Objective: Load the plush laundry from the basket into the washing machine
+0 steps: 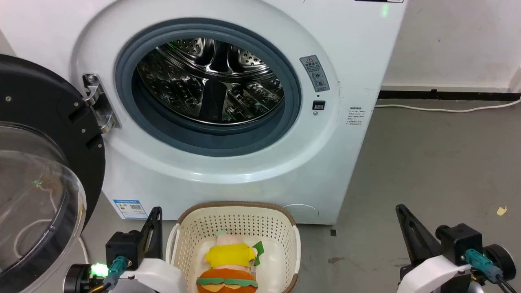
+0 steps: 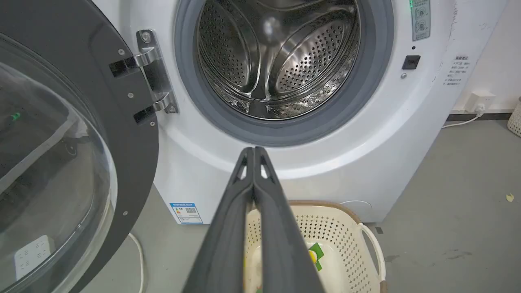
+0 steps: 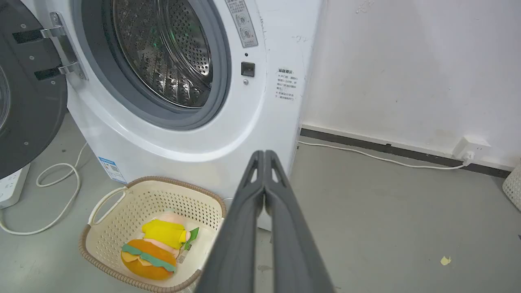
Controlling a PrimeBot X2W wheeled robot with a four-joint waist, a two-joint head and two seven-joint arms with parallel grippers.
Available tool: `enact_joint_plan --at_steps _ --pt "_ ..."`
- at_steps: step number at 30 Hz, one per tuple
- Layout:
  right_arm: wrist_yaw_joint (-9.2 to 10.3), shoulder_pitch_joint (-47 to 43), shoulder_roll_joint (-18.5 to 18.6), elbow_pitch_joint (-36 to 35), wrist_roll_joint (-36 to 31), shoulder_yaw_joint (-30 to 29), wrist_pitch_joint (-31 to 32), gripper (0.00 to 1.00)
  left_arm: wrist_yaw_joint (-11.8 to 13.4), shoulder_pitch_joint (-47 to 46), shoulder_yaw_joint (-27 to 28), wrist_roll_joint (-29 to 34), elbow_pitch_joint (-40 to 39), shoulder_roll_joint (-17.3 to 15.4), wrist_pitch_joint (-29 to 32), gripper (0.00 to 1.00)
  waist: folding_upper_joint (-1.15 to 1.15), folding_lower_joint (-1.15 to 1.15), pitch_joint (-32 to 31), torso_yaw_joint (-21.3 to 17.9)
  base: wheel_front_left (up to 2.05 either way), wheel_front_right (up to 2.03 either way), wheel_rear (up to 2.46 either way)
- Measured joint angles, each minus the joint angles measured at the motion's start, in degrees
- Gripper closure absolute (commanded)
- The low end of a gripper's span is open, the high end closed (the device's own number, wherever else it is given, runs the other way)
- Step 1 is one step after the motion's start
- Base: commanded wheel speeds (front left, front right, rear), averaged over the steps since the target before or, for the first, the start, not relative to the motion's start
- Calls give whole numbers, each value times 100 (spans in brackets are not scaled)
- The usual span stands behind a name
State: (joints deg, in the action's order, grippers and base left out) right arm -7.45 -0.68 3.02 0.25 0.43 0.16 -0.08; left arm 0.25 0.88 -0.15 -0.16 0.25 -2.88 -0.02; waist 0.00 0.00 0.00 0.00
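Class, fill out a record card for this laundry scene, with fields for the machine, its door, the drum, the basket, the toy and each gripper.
washing machine: white front-loader, standing on the grey floor
door: swung open to the robot's left
drum: perforated steel, nothing seen inside
basket: cream, on the floor in front of the machine
plush laundry: burger toy lying in the basket
left gripper: shut, holding nothing, by the basket's left side
right gripper: shut, holding nothing, apart from the basket
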Motion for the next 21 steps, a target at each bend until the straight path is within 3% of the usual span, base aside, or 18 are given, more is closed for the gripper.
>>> enact_joint_plan --at_steps 21 --pt "0 0 0 0 0 0 0 100 0 0 0 0 0 0 0 100 0 0 0 0 0 0 0"
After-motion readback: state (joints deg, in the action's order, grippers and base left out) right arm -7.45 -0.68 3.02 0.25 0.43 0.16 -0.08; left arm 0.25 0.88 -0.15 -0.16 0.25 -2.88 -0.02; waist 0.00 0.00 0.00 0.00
